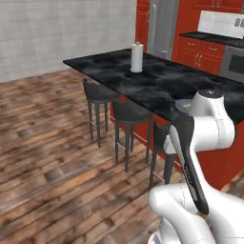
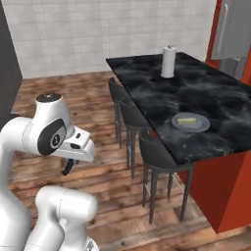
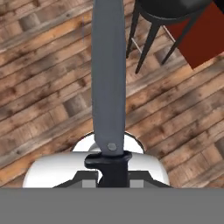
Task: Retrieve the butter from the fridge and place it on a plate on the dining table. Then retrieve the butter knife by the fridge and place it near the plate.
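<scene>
My gripper point(image 3: 109, 169) is shut on the dark handle of the butter knife point(image 3: 108, 74), whose long grey blade points away from the hand over the wooden floor. In the right base view the gripper point(image 2: 70, 165) hangs low beside the arm, well left of the dining table point(image 2: 162, 88). The grey-blue plate point(image 2: 190, 122) lies near the table's near end, and the pale-yellow butter point(image 2: 186, 119) rests on it. The plate's edge point(image 1: 183, 105) peeks out from behind my arm. At the back stands the grey fridge point(image 1: 162, 28), closed.
A white paper-towel roll point(image 2: 168, 62) stands upright at the table's far end. Dark round stools point(image 2: 162, 152) line the table's floor side, and one stool point(image 3: 170, 8) is close to the knife tip. Red cabinets and a wall counter point(image 1: 209, 43) lie behind.
</scene>
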